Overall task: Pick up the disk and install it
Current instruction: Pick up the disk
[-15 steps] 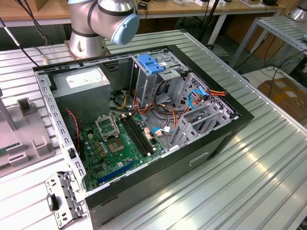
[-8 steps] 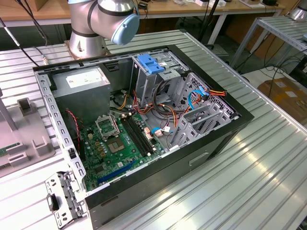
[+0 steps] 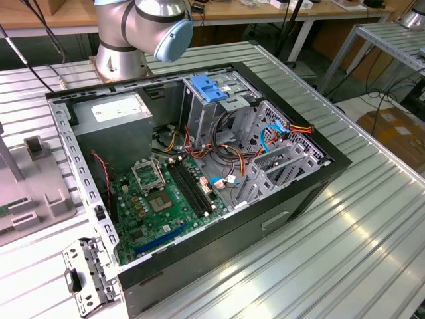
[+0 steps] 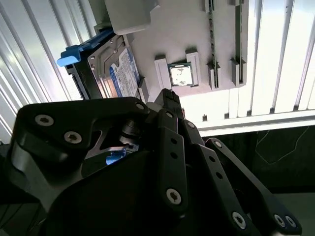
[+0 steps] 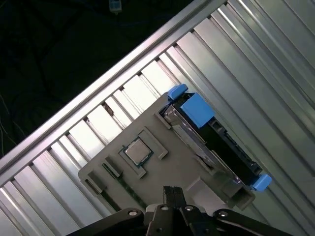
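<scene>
Gripper [image 5: 171,190] hovers over grey holder [image 5: 177,158] on ribbed table [image 5: 256,59]. Jaws pressed together, pinching nothing. Disk [image 4: 123,73] stands on edge in a holder slot with its blue carrier [image 5: 197,110] around it, apart from the fingertips. CPU chip [image 4: 179,74] sits in the same holder, near the disk. Exterior view: open PC case [image 3: 292,206], drive cage with blue latch [image 3: 208,88], cables [image 3: 232,156] crowded just beside cage, power supply [image 3: 113,113].

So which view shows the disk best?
The second wrist view: the disk shows its labelled face and blue frame. The first wrist view gives it edge-on in the grey holder. The exterior view faces the computer case.
</scene>
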### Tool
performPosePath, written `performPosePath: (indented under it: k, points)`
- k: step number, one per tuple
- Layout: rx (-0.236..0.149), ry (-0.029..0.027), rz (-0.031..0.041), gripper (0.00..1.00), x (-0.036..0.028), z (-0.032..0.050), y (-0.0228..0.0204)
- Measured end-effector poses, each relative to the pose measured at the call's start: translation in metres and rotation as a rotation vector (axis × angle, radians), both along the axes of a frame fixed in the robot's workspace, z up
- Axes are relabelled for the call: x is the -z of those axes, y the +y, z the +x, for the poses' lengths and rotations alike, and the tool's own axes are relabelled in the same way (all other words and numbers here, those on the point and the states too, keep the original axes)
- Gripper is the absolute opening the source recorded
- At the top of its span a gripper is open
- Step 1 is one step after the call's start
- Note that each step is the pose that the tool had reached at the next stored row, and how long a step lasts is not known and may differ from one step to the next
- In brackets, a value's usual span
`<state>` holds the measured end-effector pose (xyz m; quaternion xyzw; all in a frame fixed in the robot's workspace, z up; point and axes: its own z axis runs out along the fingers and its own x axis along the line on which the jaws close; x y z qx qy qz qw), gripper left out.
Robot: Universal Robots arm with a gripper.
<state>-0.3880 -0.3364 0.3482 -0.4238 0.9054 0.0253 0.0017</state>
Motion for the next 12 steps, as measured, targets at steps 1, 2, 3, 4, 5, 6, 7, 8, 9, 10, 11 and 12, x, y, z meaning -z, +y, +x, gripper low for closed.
performPosePath:
  k: [1,2,3,4,5,6,7,8,9,10,11,12]
  points:
    - [-0.005,0.0000,0.0000,0.11,0.0000,0.0000,0.0000]
    - [-0.014,0.0000,0.0000,0.11,0.0000,0.0000,0.0000]
    - [-0.021,0.0000,0.0000,0.11,0.0000,0.0000,0.0000]
    - [-0.032,0.0000,0.0000,0.11,0.0000,0.0000,0.0000]
    - [-0.044,0.0000,0.0000,0.11,0.0000,0.0000,0.0000]
    - [-0.053,0.0000,0.0000,0.11,0.0000,0.0000,0.0000]
    - [-0.059,-0.0001,0.0000,0.11,0.0000,0.0000,0.0000]
    - [-0.071,0.0000,0.0000,0.11,0.0000,0.0000,0.0000]
    - [-0.081,0.0000,0.0000,0.11,0.0000,0.0000,0.0000]
    - [-0.088,0.0000,0.0000,0.11,0.0000,0.0000,0.0000]
    - [-0.099,0.0000,0.0000,0.11,0.0000,0.0000,0.0000]
    - [-0.105,0.0000,0.0000,0.11,0.0000,0.0000,0.0000]
